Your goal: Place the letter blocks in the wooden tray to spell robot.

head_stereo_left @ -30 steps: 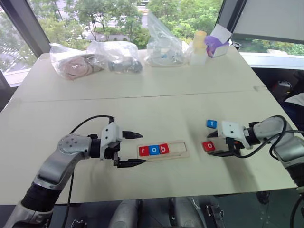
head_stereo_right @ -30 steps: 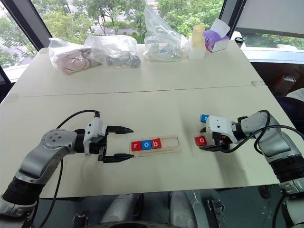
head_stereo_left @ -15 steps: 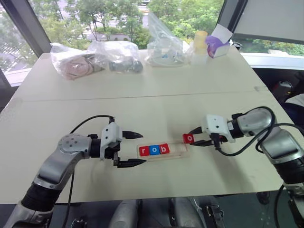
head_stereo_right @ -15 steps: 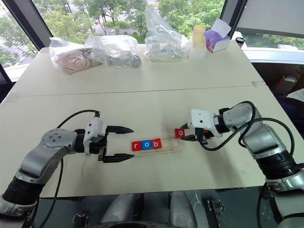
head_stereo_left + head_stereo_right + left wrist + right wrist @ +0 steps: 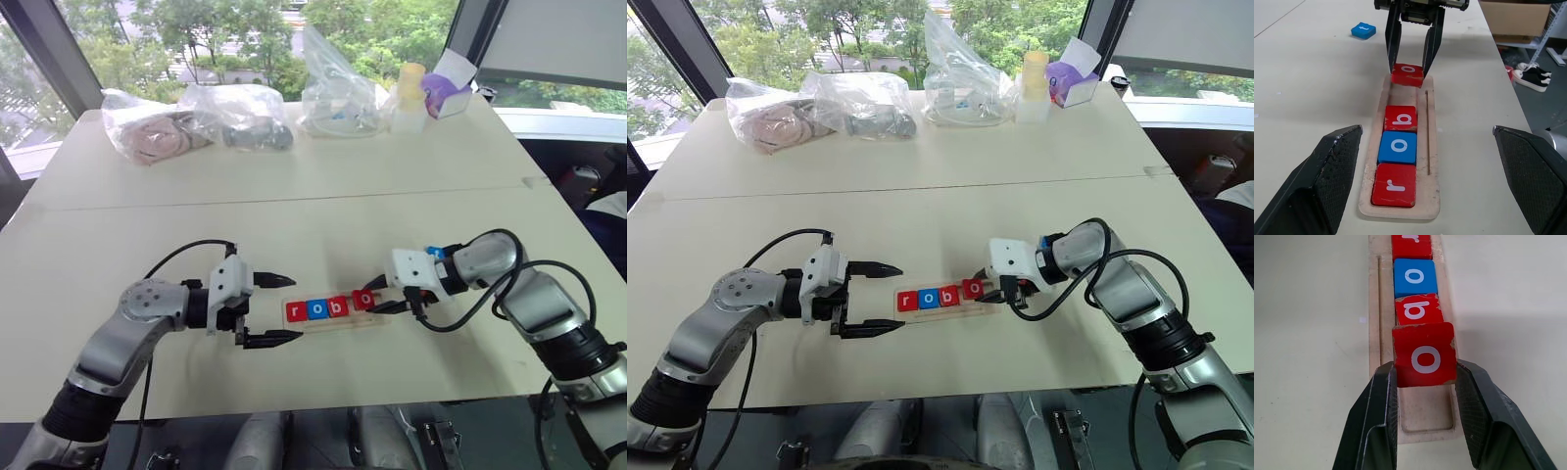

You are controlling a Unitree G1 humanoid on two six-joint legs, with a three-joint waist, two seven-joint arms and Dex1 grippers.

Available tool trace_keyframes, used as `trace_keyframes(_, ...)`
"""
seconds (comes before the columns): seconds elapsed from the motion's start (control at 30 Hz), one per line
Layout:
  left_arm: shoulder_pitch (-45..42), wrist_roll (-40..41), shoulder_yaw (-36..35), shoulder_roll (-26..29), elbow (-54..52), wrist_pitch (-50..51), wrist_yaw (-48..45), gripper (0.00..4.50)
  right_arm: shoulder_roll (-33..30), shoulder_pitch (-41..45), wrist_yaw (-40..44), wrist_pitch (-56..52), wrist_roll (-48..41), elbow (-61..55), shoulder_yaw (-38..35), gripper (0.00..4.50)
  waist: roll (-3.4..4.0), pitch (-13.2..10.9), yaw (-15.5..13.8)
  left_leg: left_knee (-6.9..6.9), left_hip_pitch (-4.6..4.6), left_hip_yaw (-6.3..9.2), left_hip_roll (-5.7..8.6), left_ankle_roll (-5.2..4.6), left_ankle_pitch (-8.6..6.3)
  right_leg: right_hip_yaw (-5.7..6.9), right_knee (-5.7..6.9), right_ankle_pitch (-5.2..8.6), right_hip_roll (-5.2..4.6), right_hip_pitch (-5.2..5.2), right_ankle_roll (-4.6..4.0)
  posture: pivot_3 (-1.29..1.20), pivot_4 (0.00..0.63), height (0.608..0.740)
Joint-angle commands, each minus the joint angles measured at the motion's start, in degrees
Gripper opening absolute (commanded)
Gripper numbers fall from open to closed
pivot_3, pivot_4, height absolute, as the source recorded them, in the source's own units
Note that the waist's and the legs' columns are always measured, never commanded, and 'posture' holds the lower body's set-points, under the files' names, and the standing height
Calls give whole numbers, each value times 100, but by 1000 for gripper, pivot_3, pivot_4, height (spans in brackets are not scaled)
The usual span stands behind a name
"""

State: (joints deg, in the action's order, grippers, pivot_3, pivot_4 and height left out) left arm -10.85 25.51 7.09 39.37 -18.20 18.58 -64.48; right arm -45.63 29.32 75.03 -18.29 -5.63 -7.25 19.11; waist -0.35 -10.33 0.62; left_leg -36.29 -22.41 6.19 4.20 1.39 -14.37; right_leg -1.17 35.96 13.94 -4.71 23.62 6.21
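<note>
The wooden tray point(image 5: 1432, 161) lies near the table's front, holding a red r point(image 5: 295, 311), a blue o point(image 5: 316, 309) and a red b point(image 5: 338, 306) in a row. My right gripper point(image 5: 370, 296) is shut on a red o block point(image 5: 1424, 355), held tilted over the tray's groove right beside the b. A blue t block point(image 5: 1363, 30) lies on the table behind that hand. My left gripper point(image 5: 293, 307) hangs open at the tray's left end, its fingers point(image 5: 1327, 181) wide apart and touching nothing.
Clear plastic bags point(image 5: 235, 116) with odds and ends line the far edge, beside a yellow-capped bottle point(image 5: 409, 96) and a purple-and-white box point(image 5: 447, 88). A seam point(image 5: 294, 201) runs across the tabletop between them and the tray.
My right gripper closed on the red o block on the table at the right and carried it left to the tray. The left arm and the blue t block stayed put.
</note>
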Motion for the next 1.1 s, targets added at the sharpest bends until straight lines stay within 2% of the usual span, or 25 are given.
trace_keyframes(0.03,12,87,-150,52,-197,0,25,4500,83,87,-38,81,49,13,13,1099,0,0,0,0,0,0,0,0,0,0,0,0,0,0,0,0,150,740)
trace_keyframes(0.5,34,113,-136,54,-243,32,57,4500,238,110,-57,89,156,71,85,1099,0,0,1,0,0,0,0,0,0,0,0,0,1,0,0,0,150,740)
trace_keyframes(0.53,39,112,-135,52,-247,33,63,4500,259,118,-66,72,156,62,84,2142,0,0,1,0,0,0,0,0,0,0,0,0,1,0,0,0,150,740)
trace_keyframes(0.67,42,119,-132,43,-259,46,85,4500,280,129,-59,66,177,51,90,4095,0,0,3,1,0,0,0,0,0,0,1,0,1,0,0,0,150,740)
trace_keyframes(0.7,40,120,-131,38,-263,54,94,4500,282,129,-60,67,178,49,84,4462,0,0,3,0,0,0,0,0,0,0,1,0,1,0,0,0,150,740)
trace_keyframes(0.97,52,133,-143,45,-291,84,94,4500,293,228,-198,-219,-34,-44,-215,4462,0,0,6,0,0,0,0,0,0,0,1,0,1,0,0,0,150,740)
trace_keyframes(1.1,41,131,-129,33,-301,93,100,4500,285,439,-876,-514,-52,368,-827,4462,0,0,0,0,0,0,0,0,0,0,2,0,1,1,0,0,150,740)
